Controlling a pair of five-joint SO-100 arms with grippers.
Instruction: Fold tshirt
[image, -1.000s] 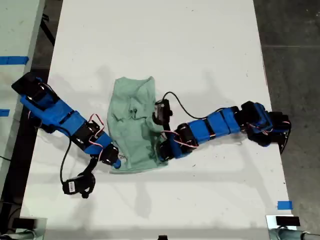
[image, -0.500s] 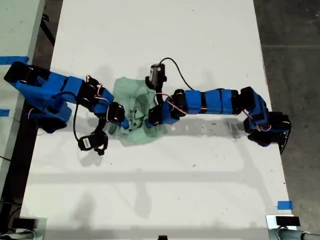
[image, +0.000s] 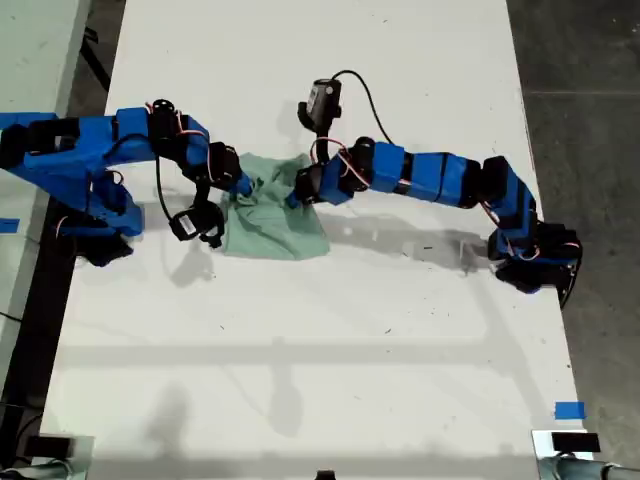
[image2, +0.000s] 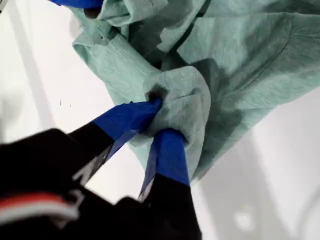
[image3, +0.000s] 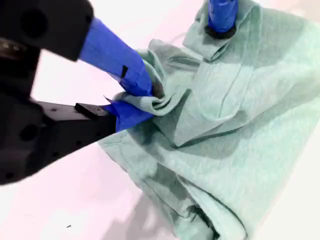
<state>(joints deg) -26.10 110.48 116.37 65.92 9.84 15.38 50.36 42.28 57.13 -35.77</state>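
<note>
Tshirt (image: 272, 215) bunched on white table (image: 400, 350); grey floor (image: 580, 100) beyond

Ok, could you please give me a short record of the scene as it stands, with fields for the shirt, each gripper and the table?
garment: pale mint-green tshirt, bunched and creased, not lying flat
support: white table
first gripper: my first gripper, shut on a fold of the cloth
second gripper: my second gripper, shut on a bunched edge of the cloth
arms: two blue arms, one reaching in from each side of the exterior view, meeting at the shirt's upper edge in that view
fold state: being folded in half, lower part brought up over the upper
</note>
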